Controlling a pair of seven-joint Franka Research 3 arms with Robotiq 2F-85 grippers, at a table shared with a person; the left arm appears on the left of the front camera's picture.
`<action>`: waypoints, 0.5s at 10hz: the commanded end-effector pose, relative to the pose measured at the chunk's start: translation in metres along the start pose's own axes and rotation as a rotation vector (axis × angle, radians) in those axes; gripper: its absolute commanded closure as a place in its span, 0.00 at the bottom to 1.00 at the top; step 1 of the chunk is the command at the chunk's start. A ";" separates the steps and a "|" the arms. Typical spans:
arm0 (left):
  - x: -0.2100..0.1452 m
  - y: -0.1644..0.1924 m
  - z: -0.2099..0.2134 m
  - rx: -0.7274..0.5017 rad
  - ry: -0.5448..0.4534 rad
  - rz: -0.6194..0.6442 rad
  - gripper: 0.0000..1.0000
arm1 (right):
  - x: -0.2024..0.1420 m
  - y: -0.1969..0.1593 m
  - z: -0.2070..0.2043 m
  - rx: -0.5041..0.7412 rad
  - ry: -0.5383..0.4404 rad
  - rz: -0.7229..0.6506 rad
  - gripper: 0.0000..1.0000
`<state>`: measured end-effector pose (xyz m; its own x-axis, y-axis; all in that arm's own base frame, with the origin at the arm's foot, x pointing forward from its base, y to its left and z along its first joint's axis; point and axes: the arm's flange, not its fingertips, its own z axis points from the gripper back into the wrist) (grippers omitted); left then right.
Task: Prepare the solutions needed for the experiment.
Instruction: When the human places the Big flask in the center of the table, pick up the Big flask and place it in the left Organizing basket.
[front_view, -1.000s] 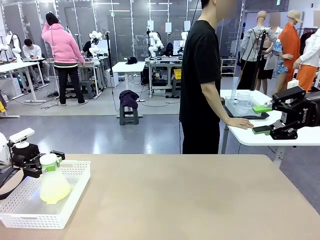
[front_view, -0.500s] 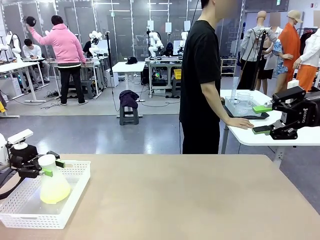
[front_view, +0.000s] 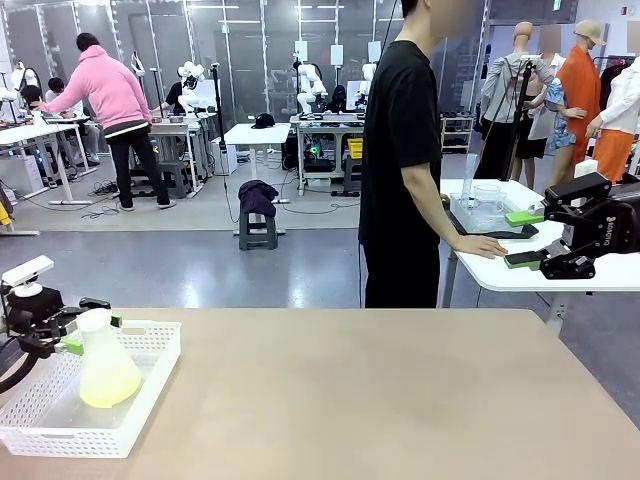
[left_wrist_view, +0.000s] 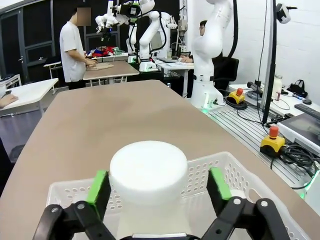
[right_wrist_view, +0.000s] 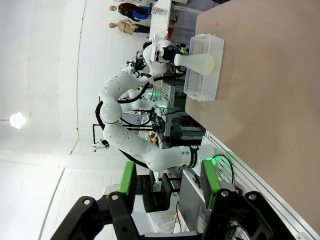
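Note:
A frosted conical flask (front_view: 103, 352) with a white cap stands upright in the white perforated basket (front_view: 150, 392) at the table's near left corner. The solutions (front_view: 108, 386) form a shallow pale yellow layer at its bottom. My left gripper (front_view: 92, 332) is open around the flask's neck. In the left wrist view the cap (left_wrist_view: 148, 171) sits between the green pads (left_wrist_view: 98, 186) with a gap on each side. My right gripper (front_view: 528, 238) hangs open and empty above the table's far right edge. From the right wrist view the flask (right_wrist_view: 200, 61) and basket (right_wrist_view: 202, 90) show far off.
A person in a black shirt (front_view: 400, 160) stands beyond the far edge, one hand (front_view: 482, 245) on a white side table (front_view: 600, 272) that carries a clear beaker (front_view: 487, 196). The brown tabletop (front_view: 380, 400) stretches right of the basket.
My left gripper has opened off the flask's neck and drawn back slightly to the left. The flask stays upright in the basket. The right arm has not moved.

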<state>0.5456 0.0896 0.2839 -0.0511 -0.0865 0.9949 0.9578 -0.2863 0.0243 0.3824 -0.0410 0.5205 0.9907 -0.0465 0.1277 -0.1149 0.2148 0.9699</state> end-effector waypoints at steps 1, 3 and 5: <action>-0.002 0.002 -0.003 -0.005 -0.003 0.002 0.00 | 0.000 0.001 0.000 0.006 -0.002 0.012 0.35; -0.002 0.002 -0.003 -0.005 -0.003 0.002 0.00 | 0.000 0.001 0.000 0.006 -0.002 0.012 0.35; -0.002 0.002 -0.003 -0.005 -0.003 0.002 0.00 | 0.000 0.001 0.000 0.006 -0.002 0.012 0.35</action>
<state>0.5456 0.0877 0.2813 -0.0465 -0.0830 0.9955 0.9570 -0.2894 0.0206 0.3824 -0.0410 0.5205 0.9907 -0.0465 0.1277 -0.1149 0.2148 0.9699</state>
